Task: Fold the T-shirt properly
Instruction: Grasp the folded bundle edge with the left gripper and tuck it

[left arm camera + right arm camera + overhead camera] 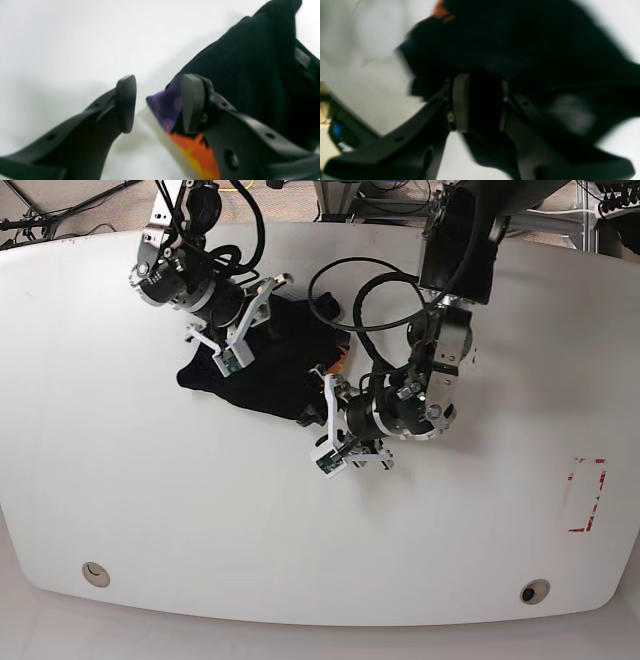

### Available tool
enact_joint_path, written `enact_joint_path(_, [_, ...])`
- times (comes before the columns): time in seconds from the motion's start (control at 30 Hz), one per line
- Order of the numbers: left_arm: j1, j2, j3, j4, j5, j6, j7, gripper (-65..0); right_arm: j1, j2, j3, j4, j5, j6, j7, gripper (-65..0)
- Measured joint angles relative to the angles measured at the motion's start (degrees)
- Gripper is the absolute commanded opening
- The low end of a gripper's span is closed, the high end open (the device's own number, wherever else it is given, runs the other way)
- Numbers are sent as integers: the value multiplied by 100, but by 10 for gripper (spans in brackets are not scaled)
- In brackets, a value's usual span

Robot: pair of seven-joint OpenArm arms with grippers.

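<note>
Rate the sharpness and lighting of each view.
Left wrist: soft focus, T-shirt smeared, left pincer fairly crisp, faint shadows on the white table. Right wrist: heavy motion blur, dark cloth nearly featureless around the right pincer. Base: sharp, evenly lit.

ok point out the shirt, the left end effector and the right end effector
shirt [265, 370]: base view, on the black cloth in the middle
left end effector [158, 103]: left wrist view, midway between its open fingertips
right end effector [480, 101]: right wrist view, midway between fingertips pinching black cloth
</note>
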Motion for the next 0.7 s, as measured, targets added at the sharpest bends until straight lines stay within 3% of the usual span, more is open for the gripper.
enact_joint_path(0.17, [-122, 192, 350, -925, 396, 4, -664, -385, -96, 201, -4, -72, 17, 0, 46, -496])
enact_joint_path(0.33, [-208, 278, 695, -1685, 385, -9, -1327, -385, -256, 358, 15, -105, -81, -7, 37, -496])
enact_joint_path(0.7, [-254, 236, 699, -1871, 337, -31, -1427, -386, -640, 1010, 35, 70, 4, -4, -92, -498])
